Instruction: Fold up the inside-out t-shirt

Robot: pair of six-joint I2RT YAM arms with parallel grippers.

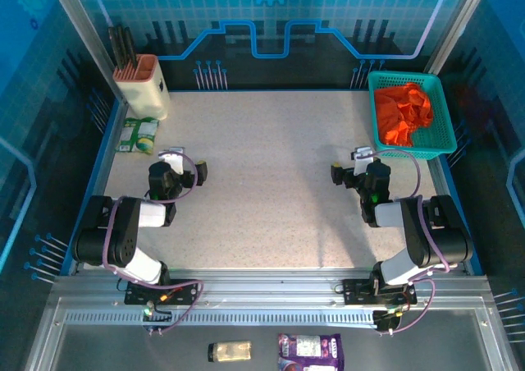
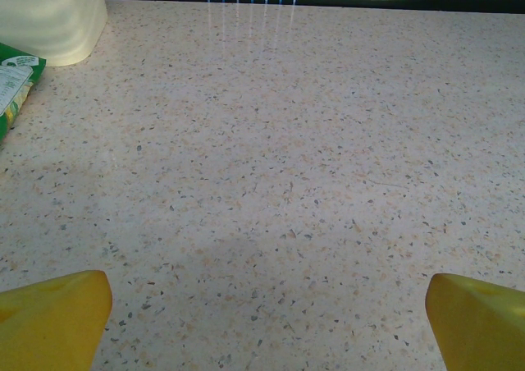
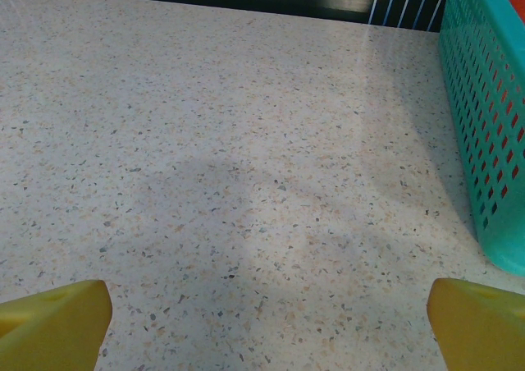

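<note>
1. Closest to me, in front of the metal rail that holds the arm bases, lie a small clear container and a purple pouch, side by side.
2. Past the rail, both arms rest low over the near half of the speckled table, well apart from each other.
3. The left end effector is spread wide. Its yellow fingertips sit far apart with nothing but bare table between them.
4. The right end effector is just as wide and holds nothing. Its yellow fingertips frame bare table too.
5. Beyond the left arm, near the left edge, a green packet lies flat.
6. Just behind the packet stands a cream holder with an orange top, and dark handles stick up out of it.
7. Beyond the right arm, in the far right corner of the table, sits a teal mesh basket. From the right wrist camera its side wall rises close by on the right.
8. The orange t-shirt lies crumpled in a heap inside that basket, well apart from both arms. Orange shows through the mesh holes.
</note>
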